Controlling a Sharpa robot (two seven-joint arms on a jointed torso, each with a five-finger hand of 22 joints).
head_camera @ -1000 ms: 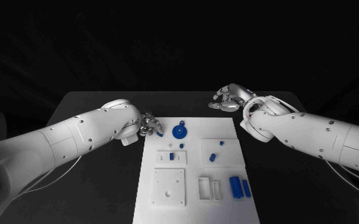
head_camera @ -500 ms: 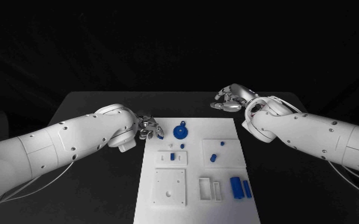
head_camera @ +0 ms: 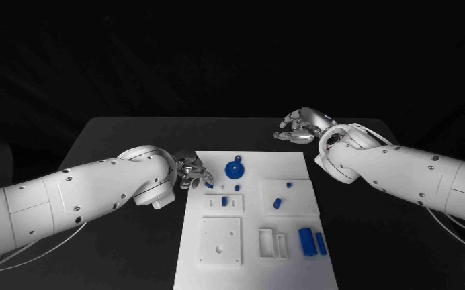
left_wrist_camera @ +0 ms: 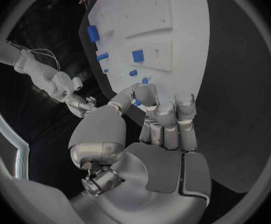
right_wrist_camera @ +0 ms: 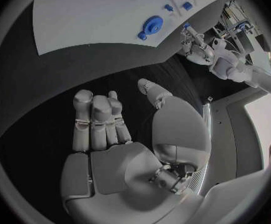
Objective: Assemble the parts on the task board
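Your left arm comes in low from the left, its hand (head_camera: 193, 172) curled, thumb and a finger pinching a small blue part (left_wrist_camera: 137, 102); your right hand (head_camera: 298, 129) sits further back, fingers curled in, holding nothing.

Seen from above: a long white rectangular task board (head_camera: 254, 219) on a black table (head_camera: 126, 135), bearing a round blue disc-shaped part (head_camera: 232, 168) near its far end, small blue pegs (head_camera: 275, 203) on raised white plates at mid-board, and two upright blue bars (head_camera: 310, 242) toward the near right. At the board's far left edge, the silver left hand (head_camera: 193, 171), fingers curled around a small blue piece (head_camera: 207, 183). Beyond the far right corner, apart from the board, the silver right hand (head_camera: 296, 129) with fingers curled inward.
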